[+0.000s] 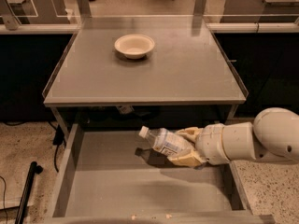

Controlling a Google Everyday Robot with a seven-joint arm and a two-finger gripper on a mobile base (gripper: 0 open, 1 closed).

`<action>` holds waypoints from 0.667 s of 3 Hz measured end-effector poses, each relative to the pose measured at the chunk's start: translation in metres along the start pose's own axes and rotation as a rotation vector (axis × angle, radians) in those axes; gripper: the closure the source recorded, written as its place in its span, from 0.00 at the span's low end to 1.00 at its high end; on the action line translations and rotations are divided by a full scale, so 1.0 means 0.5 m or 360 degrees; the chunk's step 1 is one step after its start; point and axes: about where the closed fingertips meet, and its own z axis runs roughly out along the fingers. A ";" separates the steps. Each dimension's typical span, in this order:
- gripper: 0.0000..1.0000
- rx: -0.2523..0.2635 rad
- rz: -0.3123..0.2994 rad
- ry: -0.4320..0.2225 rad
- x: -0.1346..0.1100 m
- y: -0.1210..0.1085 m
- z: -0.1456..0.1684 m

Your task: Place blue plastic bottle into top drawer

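- The gripper (pixel 183 147) hung inside the open top drawer (pixel 117 190), toward its right rear, below the front edge of the desk (pixel 187 73).
- Its jaws were clamped on the blue plastic bottle (pixel 164 142), one above and one below the labelled body.
- The bottle lay almost on its side, its white cap (pixel 144 131) pointing left and slightly up. A dark shadow just beneath suggested it was a little clear of the drawer floor.
- The step in hand looked like the final lowering and release, so the task seemed nearly done.
- A good release would probably bring the bottle down until its side met the flat bottom, then part the jaws only enough to free it.
- Dropping it from a height risked a bounce, and a round bottle on a flat floor could roll towards a side wall.
- The arm (pixel 252 141) crossed the drawer's right wall, so lifting straight up before pulling back seemed the safest way to avoid catching that wall or the desk edge.
- The cream bowl (pixel 134 45) sat well apart on the desk and posed no obstacle.
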 end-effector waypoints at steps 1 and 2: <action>1.00 -0.0039 -0.0013 0.0094 0.047 0.014 0.066; 1.00 -0.0057 0.0015 0.0192 0.095 0.010 0.131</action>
